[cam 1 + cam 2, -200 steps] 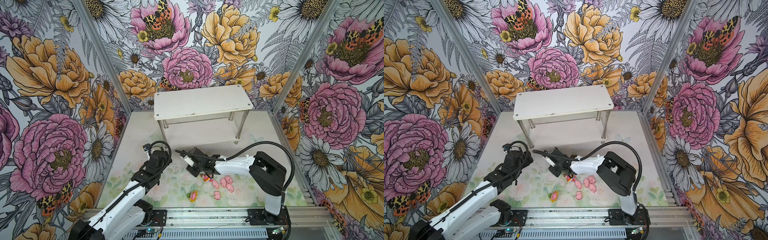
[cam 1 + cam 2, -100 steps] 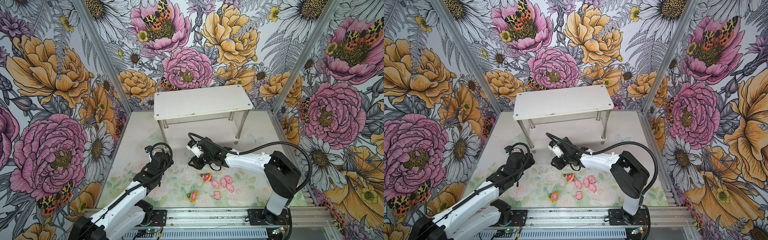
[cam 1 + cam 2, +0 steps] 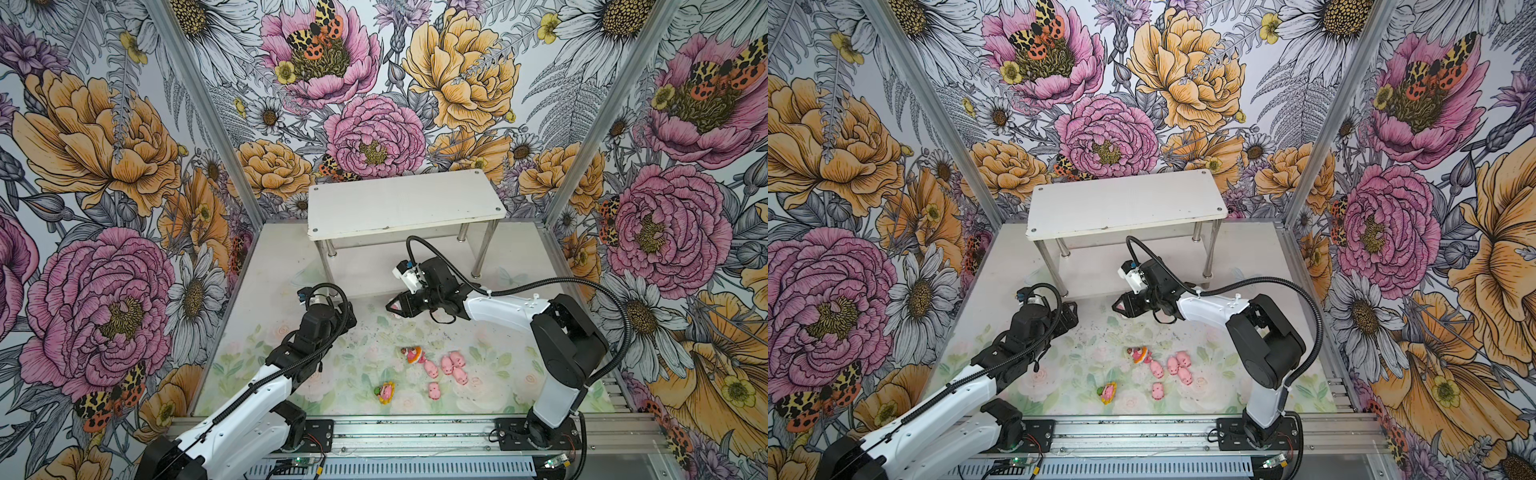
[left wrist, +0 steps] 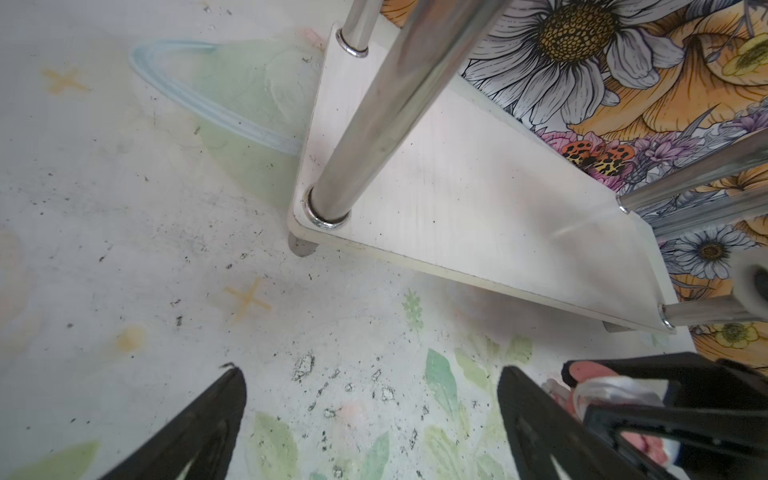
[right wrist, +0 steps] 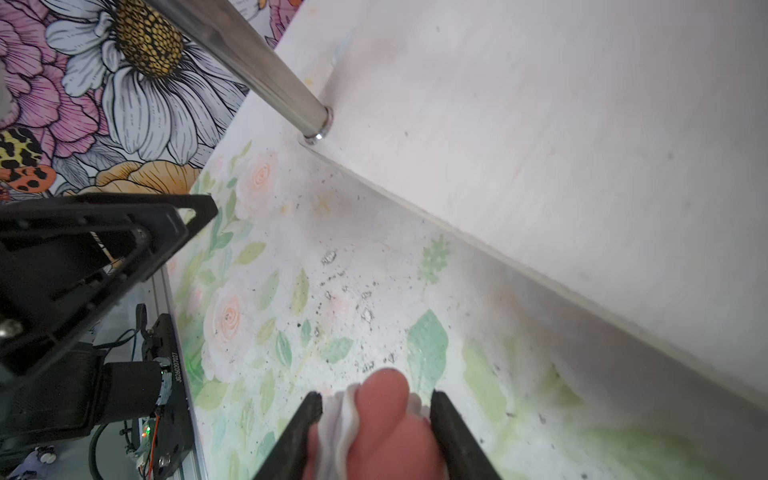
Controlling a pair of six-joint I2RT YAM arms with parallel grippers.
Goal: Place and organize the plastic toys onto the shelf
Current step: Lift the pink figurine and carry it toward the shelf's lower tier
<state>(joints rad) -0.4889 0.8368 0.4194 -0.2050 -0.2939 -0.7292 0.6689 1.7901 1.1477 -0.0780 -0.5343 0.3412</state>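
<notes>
Just in front of the shelf (image 3: 405, 203), low over the floral mat (image 3: 291, 345), the right gripper (image 3: 394, 308) is clamped on the white-hooded pig figure (image 5: 380, 401), one finger against each flank. We judge this toy light, rigid and smooth. Its rounded body could swivel between flat fingers, so we take hold across the widest part of the body (never on the thin hood frill). The left gripper (image 4: 370, 376) stands spread wide and empty near the shelf's front left leg (image 4: 374, 124).

Lying on the mat are the orange figure (image 3: 412, 355), the sunflower figure (image 3: 385, 392) and five pink pigs (image 3: 446, 365). We see no toy on either tier.

Hidden items:
- The held figure's face is not visible.
- Both top views show only a sliver of it between the fingers.
- The top board covers much of the lower tier (image 4: 478, 187).
- We cannot tell whether the figure touches the mat.
</notes>
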